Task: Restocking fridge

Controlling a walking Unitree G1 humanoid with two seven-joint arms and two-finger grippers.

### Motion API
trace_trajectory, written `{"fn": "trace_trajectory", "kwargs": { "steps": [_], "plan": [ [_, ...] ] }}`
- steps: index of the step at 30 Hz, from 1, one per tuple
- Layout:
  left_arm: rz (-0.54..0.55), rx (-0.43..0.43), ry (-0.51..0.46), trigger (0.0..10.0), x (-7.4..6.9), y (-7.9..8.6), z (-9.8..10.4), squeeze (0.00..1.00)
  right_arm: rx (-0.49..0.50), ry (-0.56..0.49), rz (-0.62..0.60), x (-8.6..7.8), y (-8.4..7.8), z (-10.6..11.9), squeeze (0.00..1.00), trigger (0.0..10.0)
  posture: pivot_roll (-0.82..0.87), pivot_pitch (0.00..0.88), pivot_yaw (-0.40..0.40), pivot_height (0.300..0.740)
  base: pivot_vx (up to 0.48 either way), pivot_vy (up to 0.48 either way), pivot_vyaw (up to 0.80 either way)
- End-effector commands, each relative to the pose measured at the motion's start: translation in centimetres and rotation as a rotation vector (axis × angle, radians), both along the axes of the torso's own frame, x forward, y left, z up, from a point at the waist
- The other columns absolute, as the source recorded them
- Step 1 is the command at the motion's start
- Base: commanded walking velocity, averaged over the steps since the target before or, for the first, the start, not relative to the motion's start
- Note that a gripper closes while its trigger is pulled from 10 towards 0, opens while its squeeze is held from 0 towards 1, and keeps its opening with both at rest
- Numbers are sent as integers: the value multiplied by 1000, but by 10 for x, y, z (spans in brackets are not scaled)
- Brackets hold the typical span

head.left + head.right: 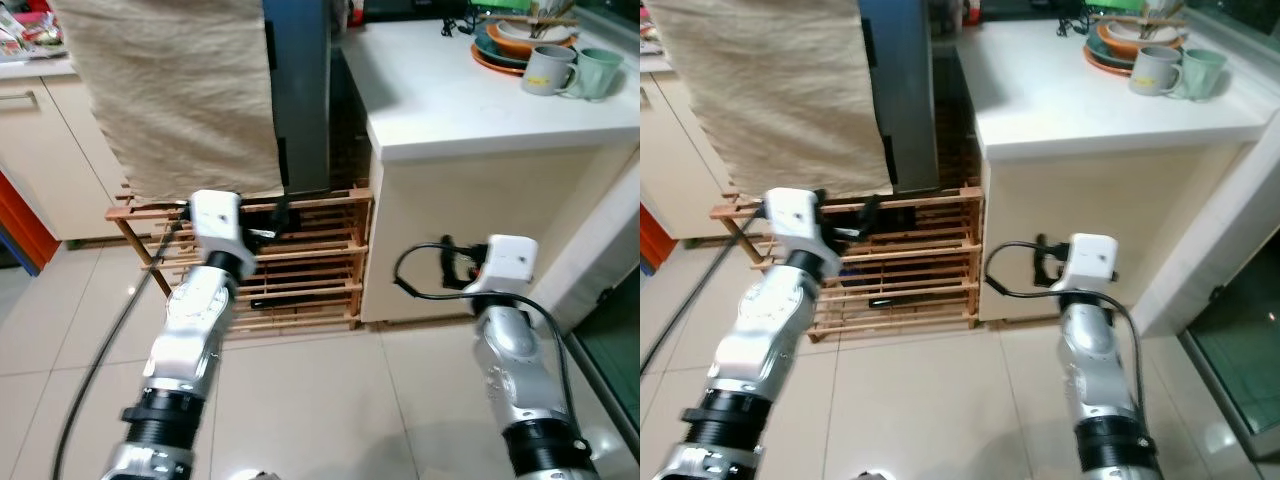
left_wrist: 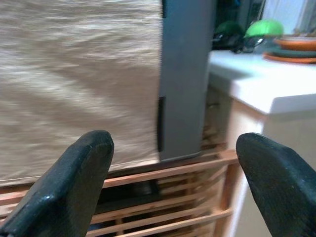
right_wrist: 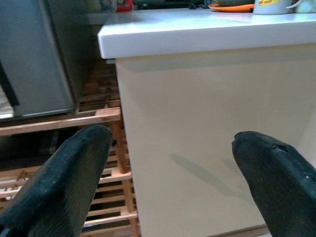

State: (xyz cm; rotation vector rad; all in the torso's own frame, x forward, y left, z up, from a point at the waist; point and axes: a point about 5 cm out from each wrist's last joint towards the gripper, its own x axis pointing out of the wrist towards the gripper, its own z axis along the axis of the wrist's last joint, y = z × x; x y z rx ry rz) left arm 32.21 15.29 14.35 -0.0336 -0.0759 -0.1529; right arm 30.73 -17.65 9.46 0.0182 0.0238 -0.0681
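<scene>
Left end effector (image 2: 173,177) has its black fingers spread wide, holding nothing, near the tall grey metal fridge (image 1: 300,90). Right end effector (image 3: 173,177) is spread too, by the white bench (image 1: 450,100). I think the heavy, stiff door needs a pull at its edge.

A beige cloth (image 1: 175,95) hides most of the grey fridge (image 1: 300,90), whose top is cut off, unlike the stacked plates (image 1: 520,45) at the worktop's (image 1: 450,100) far edge.
</scene>
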Motion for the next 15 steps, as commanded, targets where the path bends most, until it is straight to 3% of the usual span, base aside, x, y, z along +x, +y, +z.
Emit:
{"fn": "trace_trajectory", "kwargs": {
  "steps": [1, 9, 12, 15],
  "plan": [
    [-9, 16, 18, 10000, 2, -4, -1, 0, 7, 4, -24, -1, -6, -3, 0, 10000, -109, 0, 64, 740, 0, 480, 0],
    [-2, 36, 32, 10000, 9, -1, 5, 0, 7, 17, -16, -3, -6, -7, 0, 10000, -125, 0, 53, 740, 0, 480, 0],
    [-22, 69, 66, 10000, 10, -6, -2, 0, -1, 32, -15, -3, -9, -8, 0, 10000, -135, 0, 45, 740, 0, 480, -775],
    [-40, 95, 29, 10000, 7, -17, 0, 0, -4, 25, -15, -1, -11, -6, 0, 10000, -144, 0, 38, 740, 0, 0, -229]
  ]
}}
